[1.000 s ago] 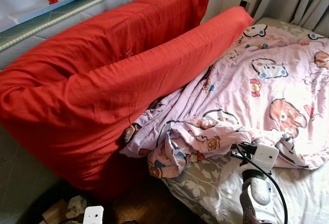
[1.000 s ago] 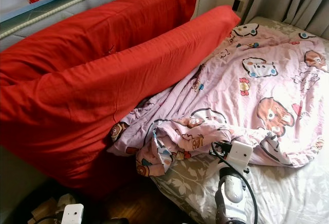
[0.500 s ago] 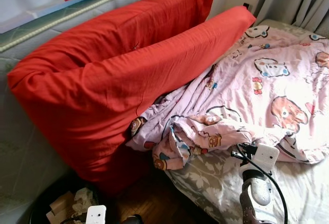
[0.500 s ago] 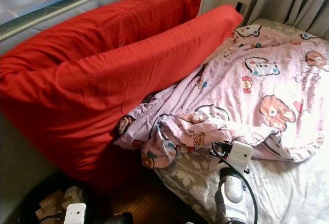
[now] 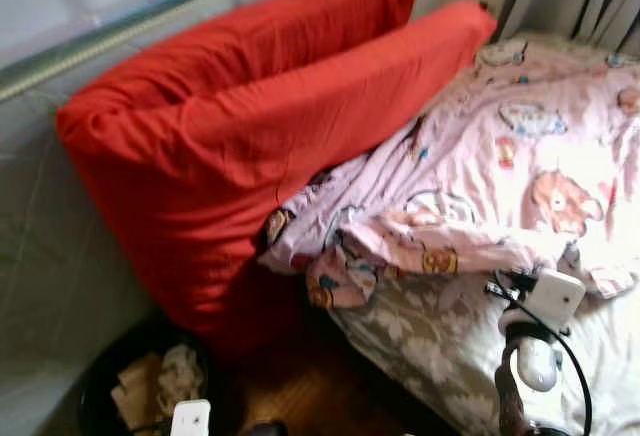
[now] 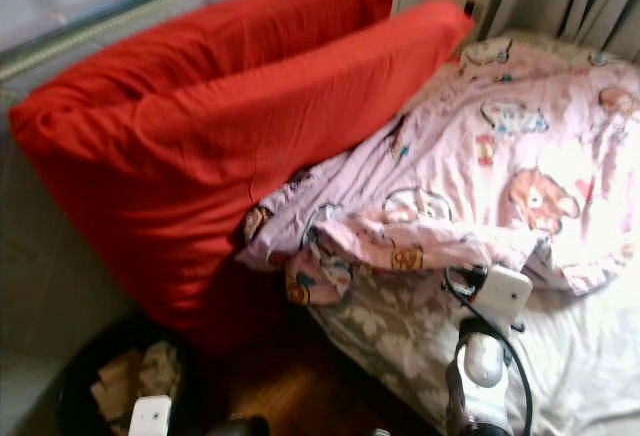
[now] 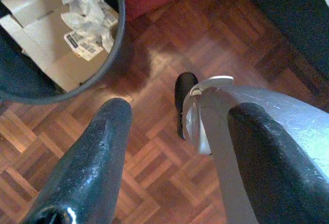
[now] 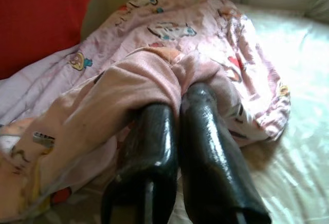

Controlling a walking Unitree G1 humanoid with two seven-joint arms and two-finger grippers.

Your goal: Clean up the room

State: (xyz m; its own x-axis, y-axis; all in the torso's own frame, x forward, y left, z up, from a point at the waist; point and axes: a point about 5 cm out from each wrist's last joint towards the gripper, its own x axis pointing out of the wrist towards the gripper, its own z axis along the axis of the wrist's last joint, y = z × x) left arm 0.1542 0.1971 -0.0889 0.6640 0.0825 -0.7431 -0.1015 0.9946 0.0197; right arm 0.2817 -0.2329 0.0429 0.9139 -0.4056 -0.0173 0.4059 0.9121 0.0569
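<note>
A: Right gripper (image 8: 177, 98)?
B: Pinched tight on pink cartoon blanket (image 5: 520, 146), bunched near bed's (image 5: 430, 346) foot edge beside red pillows (image 5: 250, 126).
A: Left gripper (image 7: 175, 126)?
B: Spread wide above parquet floor (image 7: 154, 70), near bin (image 7: 115, 39). Labels unreadable.

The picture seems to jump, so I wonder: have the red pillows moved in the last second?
No. The red pillows still lean on the grey wall, with the pink blanket tucked against them as before; only the camera shifted.
</note>
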